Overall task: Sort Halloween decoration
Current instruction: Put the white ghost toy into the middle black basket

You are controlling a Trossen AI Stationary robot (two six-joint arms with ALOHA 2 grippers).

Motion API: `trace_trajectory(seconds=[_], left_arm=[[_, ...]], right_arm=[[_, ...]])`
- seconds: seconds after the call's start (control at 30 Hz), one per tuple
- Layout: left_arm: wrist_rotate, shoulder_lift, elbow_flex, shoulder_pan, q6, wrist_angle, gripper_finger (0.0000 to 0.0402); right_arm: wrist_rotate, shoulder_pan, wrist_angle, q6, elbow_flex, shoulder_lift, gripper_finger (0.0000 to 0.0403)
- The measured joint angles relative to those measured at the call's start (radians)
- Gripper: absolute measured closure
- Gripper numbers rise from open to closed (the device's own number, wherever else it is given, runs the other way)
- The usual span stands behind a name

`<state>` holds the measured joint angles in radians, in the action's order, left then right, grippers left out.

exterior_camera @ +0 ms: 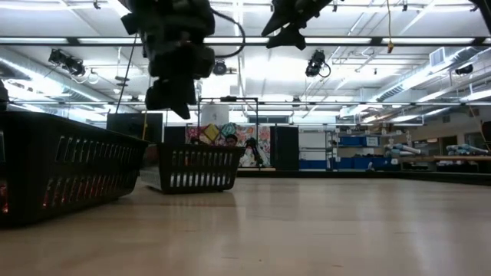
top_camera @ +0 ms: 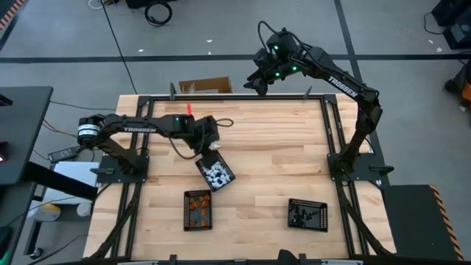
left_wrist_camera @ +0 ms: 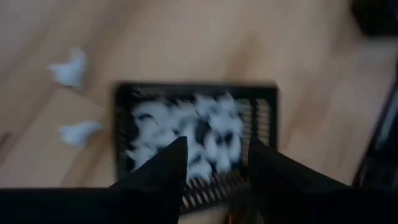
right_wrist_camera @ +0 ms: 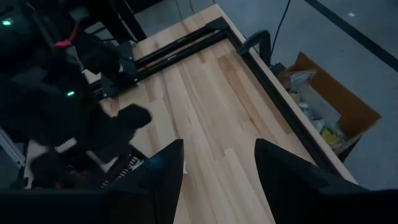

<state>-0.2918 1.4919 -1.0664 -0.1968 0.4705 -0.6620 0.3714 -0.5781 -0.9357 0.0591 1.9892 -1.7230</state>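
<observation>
Overhead, three black trays sit on the worktop (top_camera: 265,165): white pieces (top_camera: 215,174) fill the tilted tray (top_camera: 215,171), orange pieces (top_camera: 197,208) the next (top_camera: 197,210), dark pieces the third (top_camera: 307,214). The left tool (top_camera: 208,146) hangs at the white tray, fingers parted, empty. Its wrist view shows two stray white pieces (left_wrist_camera: 69,68) beside that tray. The right tool (top_camera: 257,82) waits open above the far edge.
</observation>
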Motion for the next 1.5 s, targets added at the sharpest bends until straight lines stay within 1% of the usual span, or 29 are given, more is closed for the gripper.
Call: trace_trajectory(seconds=[0.1, 0.2, 0.27, 0.33, 0.4, 0.47, 0.63, 0.73, 0.9, 0.97, 1.27, 1.37, 1.5], left_arm=[[0.044, 0.040, 0.000, -0.073, 0.114, 0.044, 0.0228], [0.048, 0.105, 0.000, -0.144, 0.198, 0.073, 0.0228], [0.028, 0.152, 0.000, -0.174, 0.240, 0.066, 0.0227], [-0.003, 0.193, -0.001, -0.191, 0.251, 0.068, 0.0227], [-0.006, 0.224, -0.017, -0.197, 0.248, 0.059, 0.0225], [0.022, 0.242, -0.054, -0.194, 0.235, 0.065, 0.0221], [0.146, 0.277, -0.167, -0.184, 0.201, 0.034, 0.0218], [0.149, 0.325, -0.220, -0.187, 0.206, 0.006, 0.0218], [0.135, 0.442, -0.283, -0.187, 0.175, -0.140, 0.0217], [0.133, 0.459, -0.290, -0.184, 0.168, -0.167, 0.0217], [0.148, 0.469, -0.287, -0.162, 0.120, -0.162, 0.0216], [0.158, 0.473, -0.285, -0.158, 0.117, -0.165, 0.0205], [0.179, 0.473, -0.286, -0.159, 0.144, -0.173, 0.0179]], right_arm=[[0.000, 0.001, -0.007, 0.000, 0.000, 0.004, 0.0200], [0.000, 0.009, 0.006, 0.001, 0.000, 0.005, 0.0200], [0.000, 0.017, 0.007, 0.001, 0.000, 0.005, 0.0200], [-0.001, 0.027, 0.007, 0.001, 0.000, 0.005, 0.0200], [-0.006, 0.036, 0.007, 0.001, 0.000, 0.005, 0.0200], [-0.010, 0.044, 0.008, 0.001, 0.000, 0.005, 0.0200], [-0.012, 0.048, 0.009, 0.001, 0.000, 0.005, 0.0200], [-0.014, 0.047, 0.016, 0.001, -0.001, 0.005, 0.0200], [-0.014, 0.048, 0.015, 0.001, -0.001, 0.005, 0.0200], [-0.014, 0.049, 0.015, 0.001, -0.001, 0.005, 0.0200], [-0.012, 0.052, 0.015, 0.001, -0.001, 0.005, 0.0200], [-0.011, 0.052, 0.016, 0.001, -0.001, 0.005, 0.0200], [-0.011, 0.052, 0.016, 0.001, -0.001, 0.005, 0.0200]])
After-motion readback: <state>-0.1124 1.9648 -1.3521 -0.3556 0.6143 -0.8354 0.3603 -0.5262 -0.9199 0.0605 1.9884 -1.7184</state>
